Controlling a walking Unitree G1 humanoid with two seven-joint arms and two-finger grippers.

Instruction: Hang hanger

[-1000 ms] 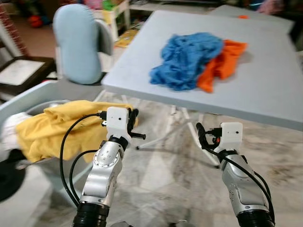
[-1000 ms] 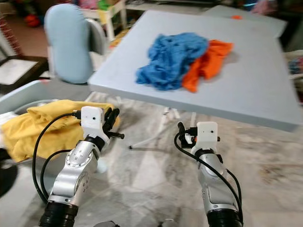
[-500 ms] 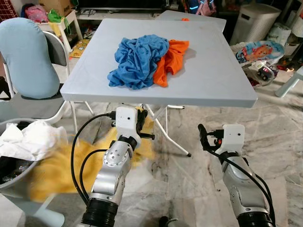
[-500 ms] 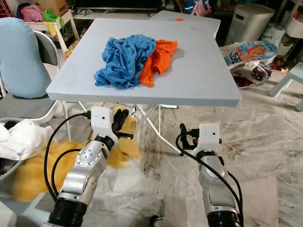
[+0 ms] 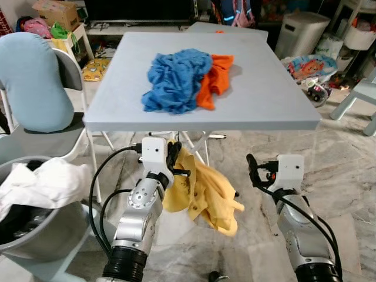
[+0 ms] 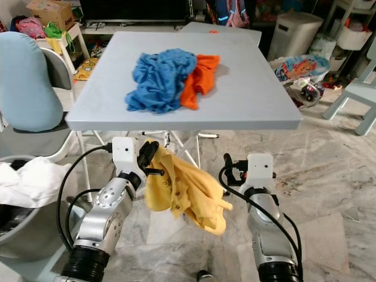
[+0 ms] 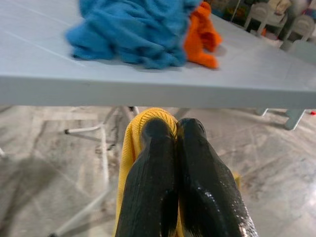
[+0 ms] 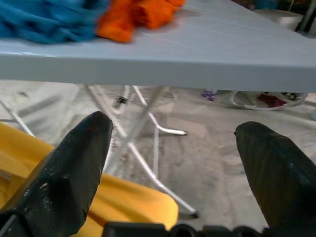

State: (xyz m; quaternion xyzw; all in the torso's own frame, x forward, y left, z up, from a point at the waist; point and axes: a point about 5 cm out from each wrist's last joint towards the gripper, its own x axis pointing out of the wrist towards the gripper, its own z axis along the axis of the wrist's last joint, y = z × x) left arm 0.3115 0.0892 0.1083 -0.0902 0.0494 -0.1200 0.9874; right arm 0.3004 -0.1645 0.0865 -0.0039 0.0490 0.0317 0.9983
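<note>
Jaws of the left gripper [image 7: 173, 129] are clamped on a crumpled yellow cloth garment [image 5: 202, 191], which is dangled just below the grey square worktop [image 5: 264, 100]. Right gripper [image 8: 175, 136] is held nearby, jaws spread wide, nothing gripped.

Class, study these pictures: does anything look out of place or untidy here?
Yes. A blue garment and an orange garment lie crumpled on the table, unfolded. The left gripper dangles a yellow garment above the floor.
</note>
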